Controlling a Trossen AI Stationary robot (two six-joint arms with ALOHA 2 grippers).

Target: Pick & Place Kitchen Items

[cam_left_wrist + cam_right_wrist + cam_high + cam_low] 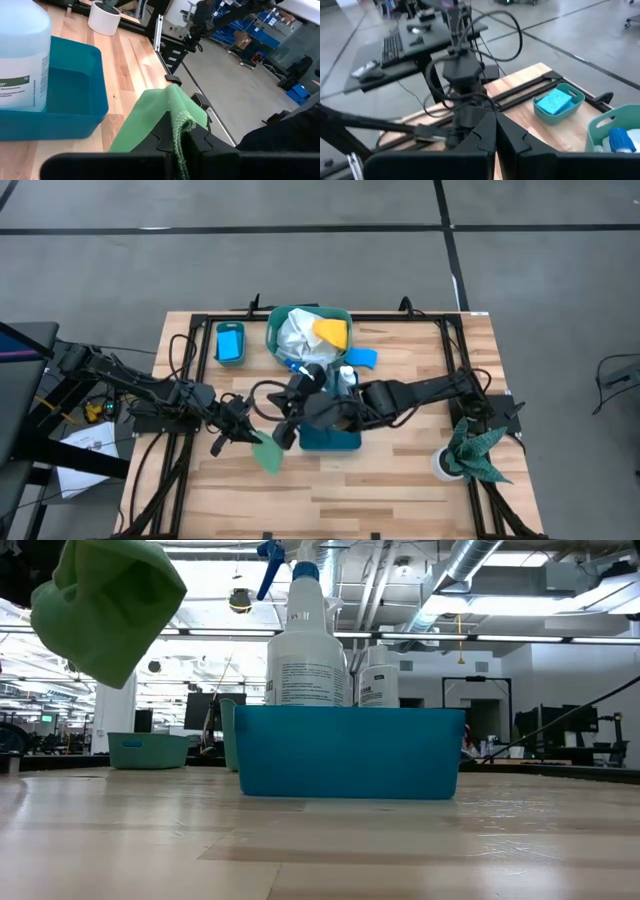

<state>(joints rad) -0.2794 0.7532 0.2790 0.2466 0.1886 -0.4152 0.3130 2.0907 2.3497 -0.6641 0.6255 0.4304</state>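
Observation:
My left gripper [250, 438] is shut on a light-green cloth [268, 455], held above the table left of the blue bin [330, 438]. The cloth also shows at the top left of the low view [105, 605]. The bin holds a blue-trigger spray bottle [305, 640] and a small white bottle [378, 675]. My right gripper [285, 430] is shut and empty, above the table just left of the bin, close to the left gripper. In the right wrist view its fingers [492, 125] point toward the left arm. My left gripper pinches a frayed edge of the green cloth [176, 125] between its two fingers. The rest of the cloth spreads out beyond the fingertips [150, 115]. The cloth is lifted clear of the table and hangs slack below the gripper [105, 605].
A green bin [275, 330] at the far middle holds white and yellow cloths. A small teal tray [230, 360] with a blue sponge stands to its left. Another blue sponge [362, 358] lies on the table. A dark green plant [478, 448] sits in a white pot [443, 465] at the right.

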